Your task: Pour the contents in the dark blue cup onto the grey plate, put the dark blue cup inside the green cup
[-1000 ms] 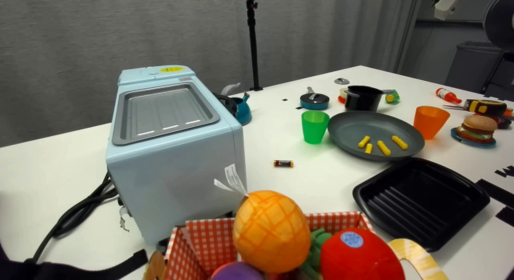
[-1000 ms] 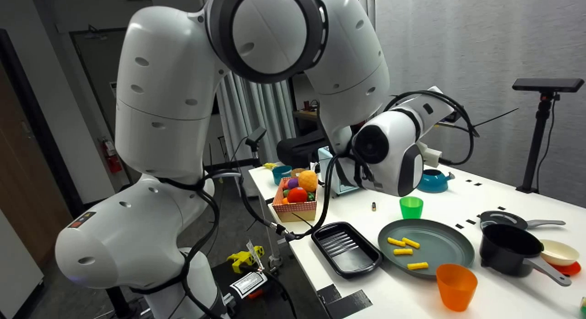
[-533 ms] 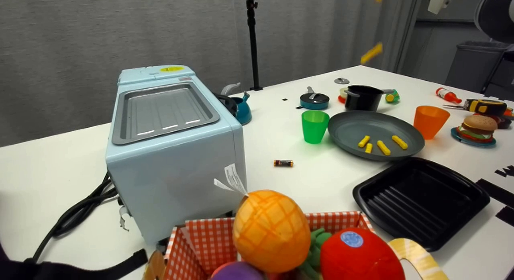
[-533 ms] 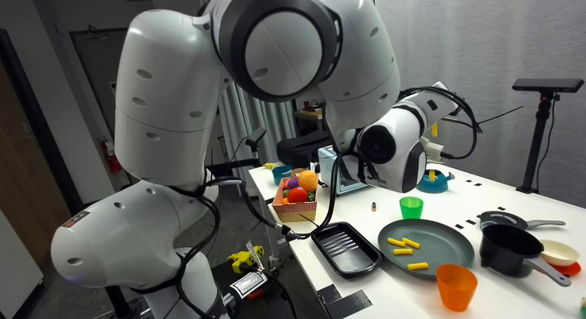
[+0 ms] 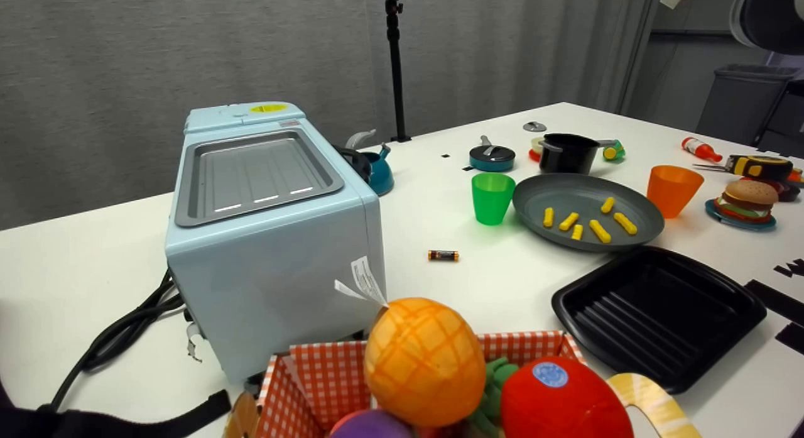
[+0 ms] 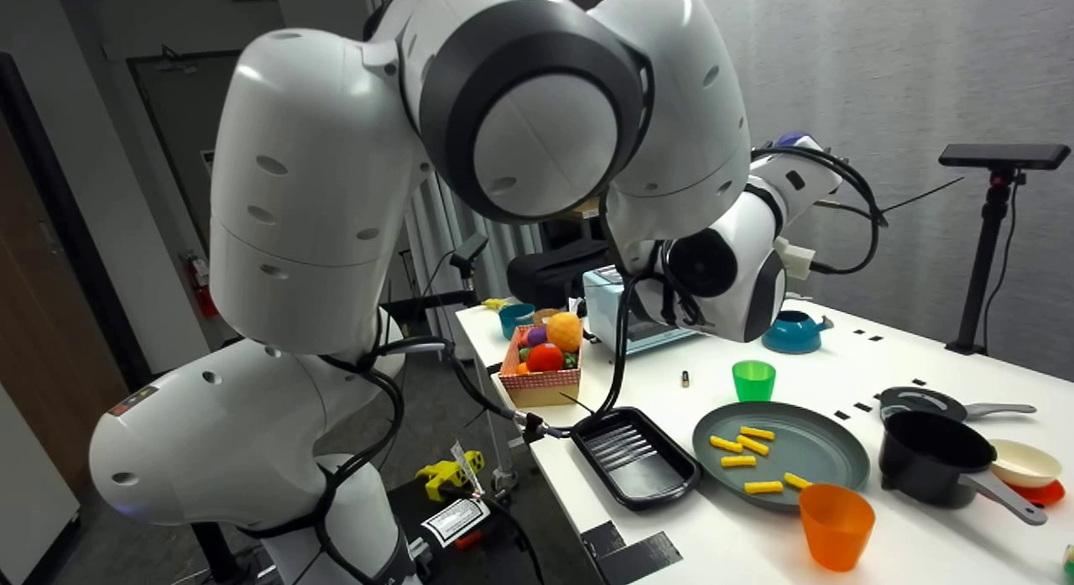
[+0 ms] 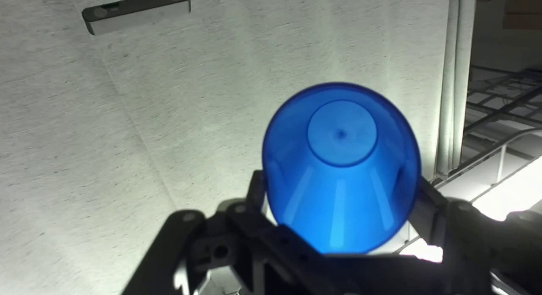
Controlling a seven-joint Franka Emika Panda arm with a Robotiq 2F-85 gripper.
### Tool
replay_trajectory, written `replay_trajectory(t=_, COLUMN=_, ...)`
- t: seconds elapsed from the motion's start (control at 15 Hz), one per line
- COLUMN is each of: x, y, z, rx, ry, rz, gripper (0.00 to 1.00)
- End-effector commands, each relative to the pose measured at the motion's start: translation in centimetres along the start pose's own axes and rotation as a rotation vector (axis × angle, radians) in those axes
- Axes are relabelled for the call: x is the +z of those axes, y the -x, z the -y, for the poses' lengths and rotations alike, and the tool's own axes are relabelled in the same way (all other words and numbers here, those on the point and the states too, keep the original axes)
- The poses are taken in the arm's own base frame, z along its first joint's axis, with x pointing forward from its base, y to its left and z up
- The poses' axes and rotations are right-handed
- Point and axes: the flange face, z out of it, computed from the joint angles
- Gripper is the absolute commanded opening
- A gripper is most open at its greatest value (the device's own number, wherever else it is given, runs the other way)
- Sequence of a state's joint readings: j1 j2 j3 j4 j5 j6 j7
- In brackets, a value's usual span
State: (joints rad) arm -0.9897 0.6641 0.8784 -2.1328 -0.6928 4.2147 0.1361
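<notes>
Fingers [image 7: 256, 187] of the gripper [image 7: 342, 193] clamp the dark blue cup [image 7: 341, 172] from both sides, the wrist view looking, it appears, straight into its mouth, where nothing yellow shows. In an exterior view the cup seems to peek out above the lone arm [image 6: 545, 148], high over the tabletop [image 6: 839, 358]. Its intended nest, the green cup [image 5: 492, 200], stands upright below, well in from the edge by the grey curtain [image 5: 282, 54] and just beside the grey plate [image 5: 553, 193] (touching or not, hard to tell). Six yellow pieces [image 5: 569, 221] lie on that plate; the pour looks done. One axis is vertical, the other tipped — so the gripper likely must turn over, then lower the cup base first. Bare surface runs from the green cup toward the light-blue oven [image 5: 276, 268], past a battery [image 5: 443, 256] — probably the easier approach. The black tray [image 6: 635, 463] sits near the arm-side edge.
</notes>
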Motion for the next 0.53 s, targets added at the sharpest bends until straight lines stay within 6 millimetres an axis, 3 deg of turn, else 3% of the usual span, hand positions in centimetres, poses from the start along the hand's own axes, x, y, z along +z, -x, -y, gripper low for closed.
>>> replay_trajectory(t=0.0, x=0.2, y=0.1, z=-0.3, rx=-0.005, ry=0.003, rz=-0.027, gripper=0.53)
replay_trajectory(t=0.2, x=1.3, y=-0.4, z=-0.3, rx=0.013, ry=0.062, rz=0.057, gripper=0.53)
replay_trajectory(t=0.47, x=4.6, y=-0.3, z=0.3, rx=0.073, ry=0.159, rz=0.191, gripper=0.53)
